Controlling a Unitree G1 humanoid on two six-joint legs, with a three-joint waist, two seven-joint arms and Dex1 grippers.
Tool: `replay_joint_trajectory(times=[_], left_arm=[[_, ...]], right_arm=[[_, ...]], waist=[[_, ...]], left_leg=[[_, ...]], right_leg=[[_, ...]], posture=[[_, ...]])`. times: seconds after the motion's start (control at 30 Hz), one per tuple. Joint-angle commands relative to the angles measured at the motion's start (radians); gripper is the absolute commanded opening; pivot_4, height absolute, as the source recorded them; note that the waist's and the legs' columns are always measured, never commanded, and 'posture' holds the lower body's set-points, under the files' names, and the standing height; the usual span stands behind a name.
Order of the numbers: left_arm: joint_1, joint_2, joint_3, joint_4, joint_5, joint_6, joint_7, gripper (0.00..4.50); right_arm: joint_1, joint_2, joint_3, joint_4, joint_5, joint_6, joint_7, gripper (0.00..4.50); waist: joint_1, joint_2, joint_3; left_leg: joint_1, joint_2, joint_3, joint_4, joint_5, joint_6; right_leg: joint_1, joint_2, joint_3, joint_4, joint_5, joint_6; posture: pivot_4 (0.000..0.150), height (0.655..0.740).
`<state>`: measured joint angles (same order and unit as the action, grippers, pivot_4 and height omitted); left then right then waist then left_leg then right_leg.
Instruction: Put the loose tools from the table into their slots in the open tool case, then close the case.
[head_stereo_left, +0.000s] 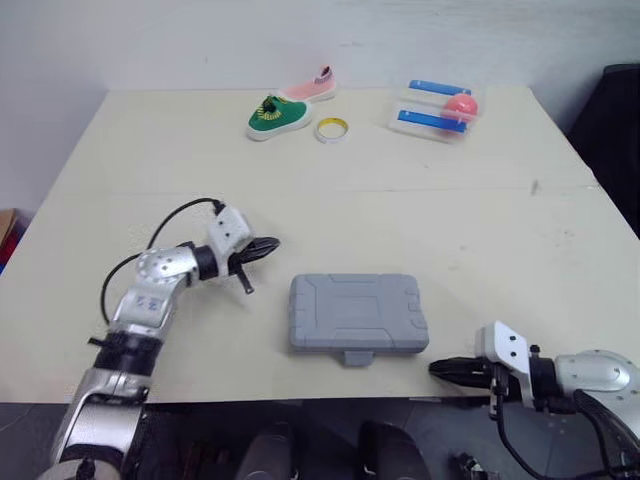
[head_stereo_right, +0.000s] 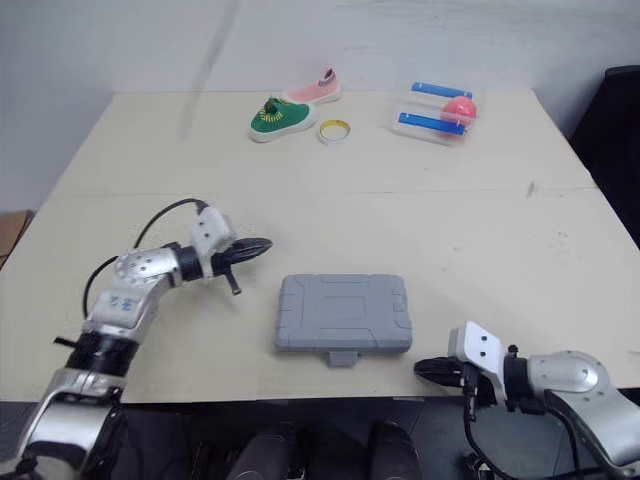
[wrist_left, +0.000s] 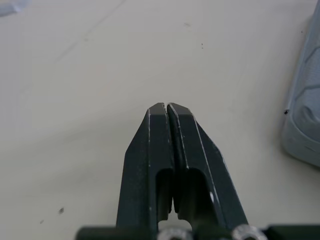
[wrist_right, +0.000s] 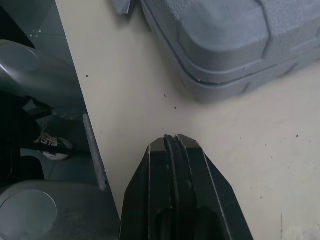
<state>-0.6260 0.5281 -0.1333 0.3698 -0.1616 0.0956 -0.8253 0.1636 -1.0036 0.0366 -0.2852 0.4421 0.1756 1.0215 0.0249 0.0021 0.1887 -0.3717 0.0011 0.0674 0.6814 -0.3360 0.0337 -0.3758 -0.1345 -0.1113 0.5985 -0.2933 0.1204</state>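
1. The left gripper (head_stereo_left: 266, 244) is moving low over the table (head_stereo_left: 400, 220) with its two black fingers pressed together and nothing between them. The left wrist view is showing just a thin seam where they meet. It is pointing toward the left end of the tool case (head_stereo_left: 358, 312), close by but not touching it.
2. The right gripper (head_stereo_left: 437, 368) is hanging at the table's near edge, fingers likewise together and empty. It is aiming at the case's near right corner, with a strip of bare tabletop between them.
3. The tool case is lying flat on the near middle of the table, between the two grippers. Its lid is down, and its latch tab (head_stereo_left: 355, 357) is facing the robot.
4. Everything else is sitting well apart at the far end: a green shoe (head_stereo_left: 278, 115), a pink shoe (head_stereo_left: 312, 90), a ring of tape (head_stereo_left: 332, 129) and a clear container (head_stereo_left: 435, 124) holding a pink ball (head_stereo_left: 461, 105). None of these is looking to me like something meant for the case.
5. I am judging that the task is still under way. The arms are probably moving in on either side to take hold of the shut case.
6. I cannot tell whether the latch is actually snapped home. A press on the tab may be the one thing worth checking.
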Motion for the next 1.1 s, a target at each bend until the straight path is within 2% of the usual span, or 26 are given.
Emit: replay_joint_trajectory(times=[0.03,0.23,0.4,0.53,0.67,0.83,0.97,1.1], left_arm=[[-0.061,-0.027,-0.047,0.073,0.049,-0.033,-0.055,0.01],[-0.082,-0.071,-0.075,0.151,0.075,-0.069,-0.128,0.01],[0.033,-0.035,-0.054,0.027,0.038,0.033,-0.174,0.01],[0.126,-0.021,-0.028,-0.114,0.005,0.107,-0.171,0.01],[0.242,-0.022,0.022,-0.302,-0.034,0.214,-0.097,0.01],[0.338,-0.055,0.095,-0.464,-0.076,0.336,0.038,0.01],[0.414,-0.069,0.154,-0.579,-0.114,0.424,0.116,0.01],[0.430,-0.048,0.199,-0.583,-0.110,0.357,0.127,0.01]], right_arm=[[-0.054,0.069,0.051,0.023,-0.082,-0.001,-0.039,0.00],[-0.154,0.166,0.065,0.097,-0.179,-0.044,-0.072,0.00],[-0.340,0.259,0.073,0.260,-0.260,-0.070,-0.136,0.00],[-0.446,0.318,0.073,0.361,-0.286,-0.088,-0.157,0.00],[-0.560,0.382,0.089,0.490,-0.327,-0.130,-0.174,0.00],[-0.629,0.431,0.075,0.580,-0.342,-0.160,-0.189,0.00],[-0.632,0.411,0.038,0.598,-0.331,-0.170,-0.178,0.00],[-0.579,0.356,-0.016,0.557,-0.299,-0.199,-0.141,0.00]], waist=[[-0.006,-0.006,0.001],[-0.018,-0.009,0.000],[-0.038,-0.010,-0.001],[-0.028,-0.010,-0.001],[-0.029,-0.009,-0.001],[-0.029,-0.008,0.000],[-0.028,-0.007,0.000],[-0.023,-0.005,0.001]], left_leg=[[0.000,0.001,0.001,0.000,0.000,-0.001],[0.001,0.003,0.001,0.000,0.001,-0.003],[0.003,0.004,0.002,0.000,0.001,-0.003],[0.002,0.006,0.001,0.000,0.001,-0.004],[0.002,0.006,0.001,0.001,0.001,-0.004],[0.001,0.006,0.000,0.001,0.001,-0.004],[0.001,0.006,0.000,0.000,0.001,-0.005],[0.000,0.005,-0.001,0.000,0.001,-0.005]], right_leg=[[0.000,0.001,0.000,0.000,0.000,0.000],[0.000,0.003,0.001,0.001,0.000,0.000],[0.000,0.001,0.003,0.002,0.000,-0.001],[-0.001,-0.002,0.003,0.002,-0.001,-0.002],[-0.001,-0.002,0.004,0.002,-0.001,-0.002],[-0.001,-0.002,0.005,0.002,-0.001,-0.002],[-0.001,-0.003,0.006,0.002,-0.001,-0.002],[-0.001,-0.004,0.006,0.002,-0.001,-0.002]], posture=[[0.150,0.7400],[0.150,0.7400],[0.150,0.7400],[0.150,0.7400],[0.150,0.7400],[0.150,0.7400],[0.150,0.7400],[0.150,0.7400]])
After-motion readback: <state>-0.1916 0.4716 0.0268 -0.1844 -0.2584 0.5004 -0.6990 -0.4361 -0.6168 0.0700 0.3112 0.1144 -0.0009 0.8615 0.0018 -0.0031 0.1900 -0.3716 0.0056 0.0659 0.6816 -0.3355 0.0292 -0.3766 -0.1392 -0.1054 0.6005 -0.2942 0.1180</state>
